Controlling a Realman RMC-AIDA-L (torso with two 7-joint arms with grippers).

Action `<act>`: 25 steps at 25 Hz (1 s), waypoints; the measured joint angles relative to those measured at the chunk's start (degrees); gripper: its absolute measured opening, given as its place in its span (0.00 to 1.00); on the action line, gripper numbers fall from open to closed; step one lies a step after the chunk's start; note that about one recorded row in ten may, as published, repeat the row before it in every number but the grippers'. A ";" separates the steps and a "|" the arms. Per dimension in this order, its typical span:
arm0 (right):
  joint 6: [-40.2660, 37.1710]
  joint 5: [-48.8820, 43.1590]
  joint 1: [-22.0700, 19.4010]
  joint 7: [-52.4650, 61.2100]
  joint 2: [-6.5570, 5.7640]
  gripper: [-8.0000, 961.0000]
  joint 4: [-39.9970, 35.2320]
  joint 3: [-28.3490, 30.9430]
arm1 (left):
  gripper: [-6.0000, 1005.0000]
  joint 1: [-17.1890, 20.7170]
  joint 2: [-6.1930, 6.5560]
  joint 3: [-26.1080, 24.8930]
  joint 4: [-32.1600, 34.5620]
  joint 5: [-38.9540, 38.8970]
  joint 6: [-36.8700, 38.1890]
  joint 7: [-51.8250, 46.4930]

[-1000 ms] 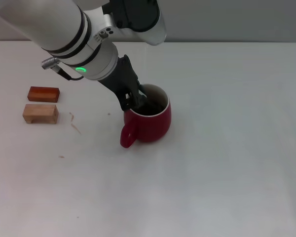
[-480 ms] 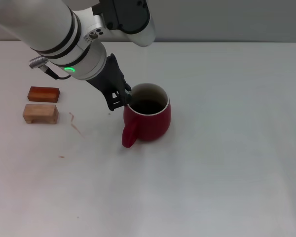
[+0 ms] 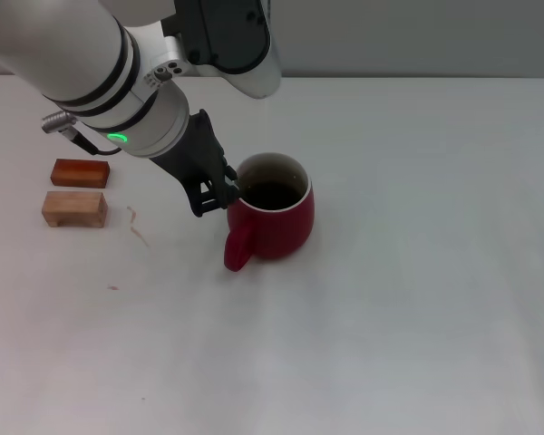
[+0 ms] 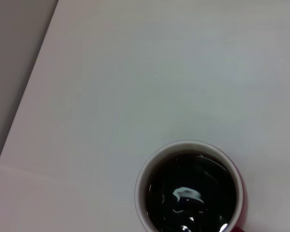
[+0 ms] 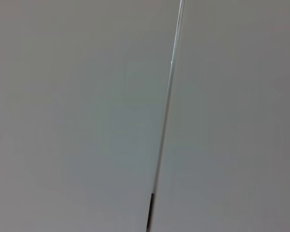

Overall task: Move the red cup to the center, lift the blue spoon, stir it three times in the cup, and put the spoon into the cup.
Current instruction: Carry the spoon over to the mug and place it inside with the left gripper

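Note:
The red cup [image 3: 274,220] stands on the white table near the middle, its handle [image 3: 235,251] turned toward the near side. In the left wrist view the cup [image 4: 189,186] shows a whitish rim and a dark, glinting inside. The blue spoon is hidden; I cannot tell whether it lies inside the cup. My left gripper [image 3: 214,201] hangs just off the cup's left rim, partly closed, with something between its fingers. The right gripper is out of view.
A red wooden block [image 3: 80,172] and a tan one [image 3: 73,208] lie at the table's left. The left arm [image 3: 118,82] reaches in from the upper left. The right wrist view shows only a grey surface with a thin seam [image 5: 166,111].
The left gripper has drawn out of the cup's mouth and moved left, now beside the rim. The cup has stayed in place.

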 joint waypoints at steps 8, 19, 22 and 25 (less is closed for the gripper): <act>0.00 0.00 0.00 0.00 0.00 0.79 0.05 0.00 | 0.24 -0.01 -0.16 0.68 -0.49 -0.14 -1.49 -0.84; 0.00 0.00 0.28 0.00 0.00 0.79 0.05 0.00 | 0.31 -0.39 -0.18 0.60 -0.52 -0.25 0.54 -1.32; 0.00 0.00 0.25 0.00 0.00 0.79 0.04 0.38 | 0.37 0.32 -0.05 -0.14 2.00 -0.35 0.54 -2.34; 0.05 0.00 0.19 0.00 -0.01 0.79 0.02 0.64 | 0.44 1.66 0.06 -4.21 6.20 -3.13 0.52 -2.78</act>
